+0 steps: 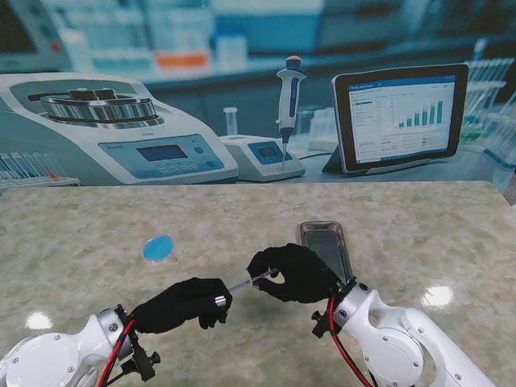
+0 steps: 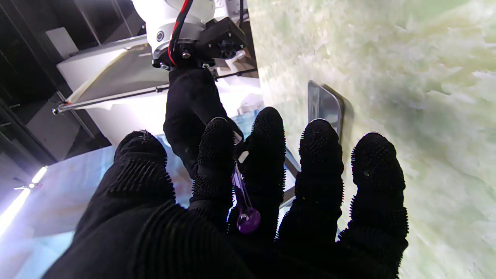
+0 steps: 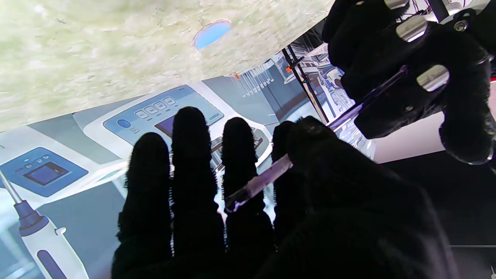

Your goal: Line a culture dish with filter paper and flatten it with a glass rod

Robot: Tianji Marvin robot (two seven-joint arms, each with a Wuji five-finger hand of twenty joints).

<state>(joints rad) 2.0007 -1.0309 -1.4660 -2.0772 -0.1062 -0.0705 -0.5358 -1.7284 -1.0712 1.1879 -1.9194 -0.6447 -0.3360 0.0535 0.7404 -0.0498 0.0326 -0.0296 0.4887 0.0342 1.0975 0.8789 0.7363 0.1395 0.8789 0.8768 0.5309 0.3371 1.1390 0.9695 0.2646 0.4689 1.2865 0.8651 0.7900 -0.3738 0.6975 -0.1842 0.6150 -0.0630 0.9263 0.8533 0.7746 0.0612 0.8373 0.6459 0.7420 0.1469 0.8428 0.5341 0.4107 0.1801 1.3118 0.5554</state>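
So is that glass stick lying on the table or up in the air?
In the air: the glass rod spans between the left hand and right hand, both gripping it above the table.

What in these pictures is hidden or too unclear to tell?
- Stand view: the rod is thin and its ends vanish inside the left hand and right hand.
- Stand view: the blue disc is too small to tell dish from paper.
- Stand view: the right hand covers the metal tray's near end.
- Left wrist view: fingers block most of the tray.
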